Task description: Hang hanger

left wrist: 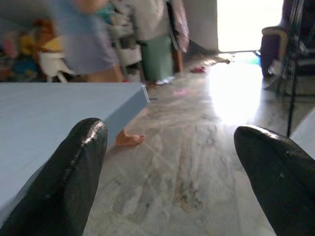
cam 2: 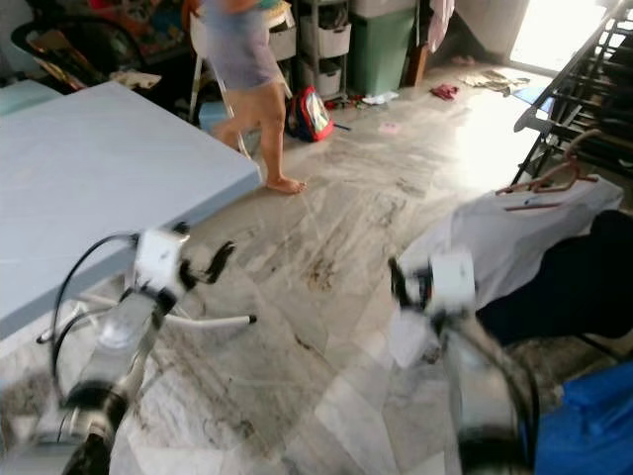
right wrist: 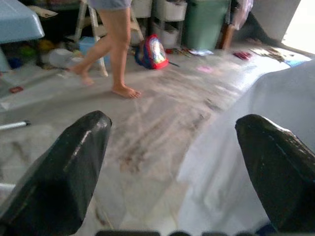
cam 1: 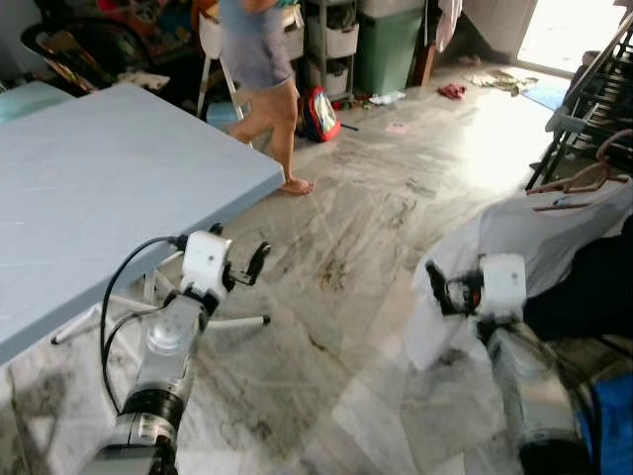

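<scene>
A pinkish-brown hanger point(cam 1: 582, 180) lies on top of a white garment point(cam 1: 534, 237) draped over a pile at the right. Its hook points toward a black drying rack point(cam 1: 593, 99). My right gripper point(cam 1: 440, 287) hovers open just left of the white garment, with nothing between its fingers point(right wrist: 64, 177). Over the floor beside the corner of the blue table point(cam 1: 99, 188), my left gripper point(cam 1: 247, 265) is also open and holds nothing. The left wrist view looks across the table edge and down the marble floor.
A barefoot person point(cam 1: 262, 79) walks past the table's far corner. A red backpack point(cam 1: 318, 114), a green bin point(cam 1: 388, 45) and shelves stand at the back. A dark garment point(cam 1: 584, 287) lies under the white one. Marble floor stretches between table and pile.
</scene>
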`<state>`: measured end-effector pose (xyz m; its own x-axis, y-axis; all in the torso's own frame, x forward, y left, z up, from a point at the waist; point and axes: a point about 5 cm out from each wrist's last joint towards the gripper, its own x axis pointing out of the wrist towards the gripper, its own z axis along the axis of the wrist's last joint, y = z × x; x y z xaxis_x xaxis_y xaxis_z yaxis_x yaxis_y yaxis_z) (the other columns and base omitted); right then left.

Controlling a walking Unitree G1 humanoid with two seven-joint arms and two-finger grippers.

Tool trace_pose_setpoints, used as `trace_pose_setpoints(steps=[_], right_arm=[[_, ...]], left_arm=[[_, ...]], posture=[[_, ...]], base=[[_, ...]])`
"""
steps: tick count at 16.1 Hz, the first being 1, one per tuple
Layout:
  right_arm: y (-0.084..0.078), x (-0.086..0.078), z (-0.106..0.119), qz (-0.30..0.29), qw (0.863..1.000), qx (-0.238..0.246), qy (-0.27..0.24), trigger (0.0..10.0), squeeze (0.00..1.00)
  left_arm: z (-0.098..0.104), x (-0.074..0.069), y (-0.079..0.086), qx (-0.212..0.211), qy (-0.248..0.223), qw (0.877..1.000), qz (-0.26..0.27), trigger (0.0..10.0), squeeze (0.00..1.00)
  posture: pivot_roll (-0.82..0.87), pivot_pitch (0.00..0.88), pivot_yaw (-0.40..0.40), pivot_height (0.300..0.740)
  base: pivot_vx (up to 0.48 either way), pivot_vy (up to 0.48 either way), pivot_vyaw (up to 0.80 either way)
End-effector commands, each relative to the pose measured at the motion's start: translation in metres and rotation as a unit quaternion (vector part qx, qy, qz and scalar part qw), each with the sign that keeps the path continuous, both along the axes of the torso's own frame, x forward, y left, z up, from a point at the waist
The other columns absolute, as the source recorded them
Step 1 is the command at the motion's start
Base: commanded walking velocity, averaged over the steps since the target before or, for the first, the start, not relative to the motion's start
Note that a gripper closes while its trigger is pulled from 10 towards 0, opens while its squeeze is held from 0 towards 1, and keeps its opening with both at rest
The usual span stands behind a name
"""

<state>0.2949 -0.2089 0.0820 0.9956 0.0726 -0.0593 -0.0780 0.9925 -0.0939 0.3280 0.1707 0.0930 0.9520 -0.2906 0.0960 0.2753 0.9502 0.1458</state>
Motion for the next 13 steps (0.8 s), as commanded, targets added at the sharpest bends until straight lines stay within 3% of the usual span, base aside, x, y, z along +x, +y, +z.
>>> trace_pose_setpoints(steps=[1,2,3,4,6,8,10,13], right_arm=[[0.003,-0.006,0.010,-0.011,0.999,-0.004,-0.032,10.0,0.00],[0.007,-0.022,0.007,-0.031,0.999,0.025,-0.034,10.0,0.00],[0.007,-0.027,0.008,-0.043,0.998,0.036,-0.038,10.0,0.00],[0.013,-0.043,0.010,-0.053,0.997,0.033,-0.043,10.0,0.00],[0.022,-0.056,0.012,-0.067,0.995,0.061,-0.043,10.0,0.00],[0.031,-0.058,0.018,-0.039,0.997,0.043,-0.048,10.0,0.00],[0.029,-0.058,0.024,-0.041,0.997,0.045,-0.046,10.0,0.00],[0.026,-0.054,0.036,-0.002,0.999,0.008,-0.040,10.0,0.00]], left_arm=[[0.000,-0.010,0.000,-0.001,-0.021,1.000,-0.005,10.0,0.00],[-0.009,-0.024,0.003,-0.001,-0.027,1.000,0.007,10.0,0.00],[-0.011,-0.028,0.007,-0.007,-0.026,0.999,0.026,10.0,0.00],[-0.013,-0.039,0.010,-0.030,-0.027,0.997,0.058,10.0,0.00],[-0.010,-0.044,0.004,-0.044,-0.024,0.997,0.063,10.0,0.00],[-0.006,-0.039,0.004,-0.029,-0.031,0.998,0.050,10.0,0.00],[-0.005,-0.033,0.013,-0.043,-0.005,0.995,0.087,10.0,0.00],[0.008,-0.020,0.015,-0.039,0.010,0.999,0.037,10.0,0.00]], posture=[[-0.06,0.000,0.039,0.740],[-0.05,0.000,0.038,0.740],[-0.05,0.000,0.038,0.740],[-0.05,0.010,0.038,0.740],[-0.06,0.027,0.041,0.740],[-0.08,0.038,0.048,0.740],[-0.09,0.049,0.051,0.740],[-0.08,0.051,0.053,0.740]], base=[[0.000,0.000,0.00],[0.000,0.000,0.00],[0.000,0.000,0.00],[0.000,0.000,0.00],[0.000,0.000,0.00],[0.000,0.000,0.00],[0.000,0.000,0.00],[0.000,0.000,0.00]])
